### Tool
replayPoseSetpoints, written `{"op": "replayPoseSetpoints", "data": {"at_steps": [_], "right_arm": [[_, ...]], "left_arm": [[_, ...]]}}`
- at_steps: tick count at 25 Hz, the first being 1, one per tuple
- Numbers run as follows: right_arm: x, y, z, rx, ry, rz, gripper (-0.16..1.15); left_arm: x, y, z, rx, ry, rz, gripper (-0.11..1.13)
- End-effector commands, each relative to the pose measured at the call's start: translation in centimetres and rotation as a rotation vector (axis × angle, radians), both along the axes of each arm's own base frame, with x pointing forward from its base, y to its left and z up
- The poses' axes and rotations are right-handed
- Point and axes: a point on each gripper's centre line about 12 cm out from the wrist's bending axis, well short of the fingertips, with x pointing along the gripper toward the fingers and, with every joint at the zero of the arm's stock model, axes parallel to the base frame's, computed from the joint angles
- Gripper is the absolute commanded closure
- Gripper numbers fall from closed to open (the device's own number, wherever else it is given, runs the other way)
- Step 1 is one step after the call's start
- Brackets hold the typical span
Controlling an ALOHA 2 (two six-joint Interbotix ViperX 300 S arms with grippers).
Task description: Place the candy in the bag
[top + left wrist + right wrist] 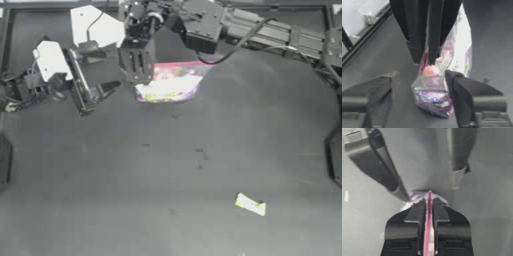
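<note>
The bag, clear plastic with a pink-red rim strip and multicoloured sweets inside, is at the table's far middle. My right gripper reaches in from the far side and is shut on the bag's rim. In the right wrist view the pink strip runs pinched between its jaws. My left gripper is just left of the bag and open. Its wrist view shows the bag between and just beyond its spread fingers, not touched. The candy, a small flat pale-yellow piece, lies alone near the front right.
The right arm's cable and links cross the far edge above the bag. A rail runs along the back right. Bare dark table stretches between the bag and the candy.
</note>
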Motion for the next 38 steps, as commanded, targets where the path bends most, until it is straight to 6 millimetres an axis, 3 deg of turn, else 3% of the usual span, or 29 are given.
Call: {"op": "replayPoseSetpoints", "data": {"at_steps": [1,25,38], "right_arm": [[-0.28,0.15,3.38,-0.022,-0.074,0.001,0.62],[0.02,0.11,3.20,-0.017,-0.077,0.001,0.62],[0.43,0.16,2.92,-0.005,-0.078,0.013,0.62]], "left_arm": [[0.37,0.27,0.97,0.020,-0.026,-0.003,0.14],[0.08,0.71,0.67,0.010,-0.008,0.010,0.16],[0.14,0.18,1.48,-0.019,-0.044,-0.021,0.18]]}}
